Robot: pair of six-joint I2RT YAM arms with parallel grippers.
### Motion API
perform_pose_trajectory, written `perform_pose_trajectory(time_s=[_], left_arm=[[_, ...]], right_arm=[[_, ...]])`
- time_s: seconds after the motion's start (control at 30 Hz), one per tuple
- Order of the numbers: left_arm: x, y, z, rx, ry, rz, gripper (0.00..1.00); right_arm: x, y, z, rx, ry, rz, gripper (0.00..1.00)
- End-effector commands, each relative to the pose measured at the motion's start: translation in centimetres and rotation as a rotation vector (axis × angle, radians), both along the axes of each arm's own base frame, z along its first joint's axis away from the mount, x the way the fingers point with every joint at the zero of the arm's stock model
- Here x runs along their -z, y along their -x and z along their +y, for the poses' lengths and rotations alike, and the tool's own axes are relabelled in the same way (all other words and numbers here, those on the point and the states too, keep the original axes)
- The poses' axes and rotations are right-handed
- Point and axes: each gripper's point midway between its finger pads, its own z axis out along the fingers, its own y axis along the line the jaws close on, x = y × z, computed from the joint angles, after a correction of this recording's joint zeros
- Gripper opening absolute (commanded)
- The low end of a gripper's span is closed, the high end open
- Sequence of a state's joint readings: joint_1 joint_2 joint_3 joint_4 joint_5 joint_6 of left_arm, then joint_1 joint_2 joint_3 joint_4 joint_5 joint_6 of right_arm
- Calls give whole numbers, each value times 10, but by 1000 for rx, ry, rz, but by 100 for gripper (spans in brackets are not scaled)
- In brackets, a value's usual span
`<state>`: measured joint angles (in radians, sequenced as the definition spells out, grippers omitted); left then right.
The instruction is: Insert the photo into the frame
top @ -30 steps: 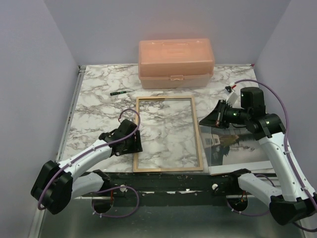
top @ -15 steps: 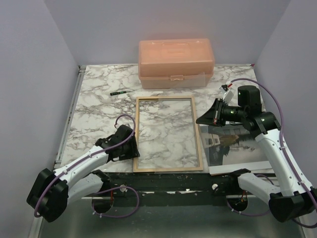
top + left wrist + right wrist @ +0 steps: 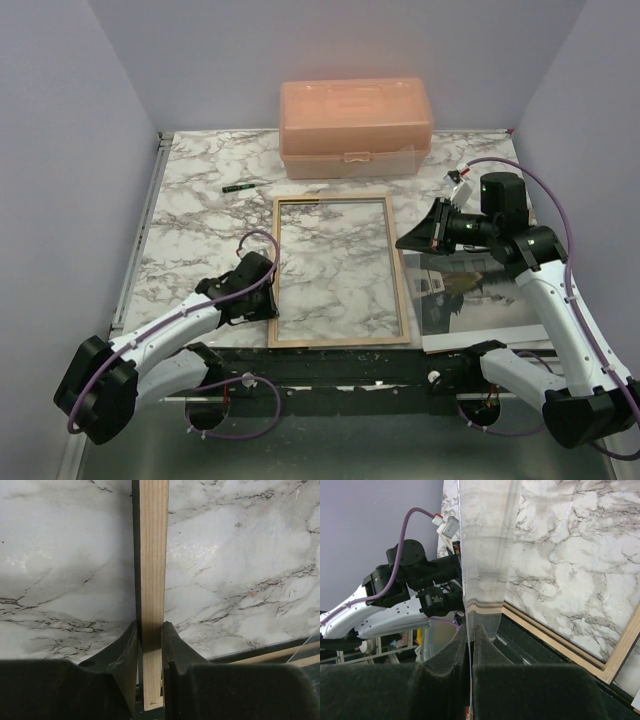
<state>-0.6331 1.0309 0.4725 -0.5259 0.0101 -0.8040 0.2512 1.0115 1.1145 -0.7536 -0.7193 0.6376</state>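
A: What is the left claw (image 3: 150, 632) doing?
B: Pinching the left rail of the frame (image 3: 153, 555), lower left in the top view. The frame is lying wood side up on the table (image 3: 200, 210).
A: The right claw (image 3: 469, 632)?
B: Pinching a clear sheet (image 3: 485, 550) and holding it on edge. The photo (image 3: 470, 300) is lying flat at lower right, just beside the frame.
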Motion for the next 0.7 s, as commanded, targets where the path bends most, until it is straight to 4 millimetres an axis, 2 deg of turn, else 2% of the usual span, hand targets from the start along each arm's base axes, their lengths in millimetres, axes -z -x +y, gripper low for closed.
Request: perform_pose_trajectory(time_s=[0.0, 0.27, 0.47, 0.57, 0.67], left_arm=[[-7, 5, -10, 32, 69, -39, 0], [-1, 20, -8, 44, 92, -33, 0], [-4, 26, -13, 50, 112, -30, 0], [-6, 28, -13, 57, 114, -29, 12], [-11, 28, -16, 60, 130, -40, 40]], right_arm=[[-15, 4, -1, -7, -5, -41, 0], [-14, 4, -3, -12, 9, -46, 0], [-12, 1, -1, -20, 10, -42, 0], [-12, -2, -1, -20, 13, -46, 0], [-13, -3, -1, -18, 11, -44, 0]])
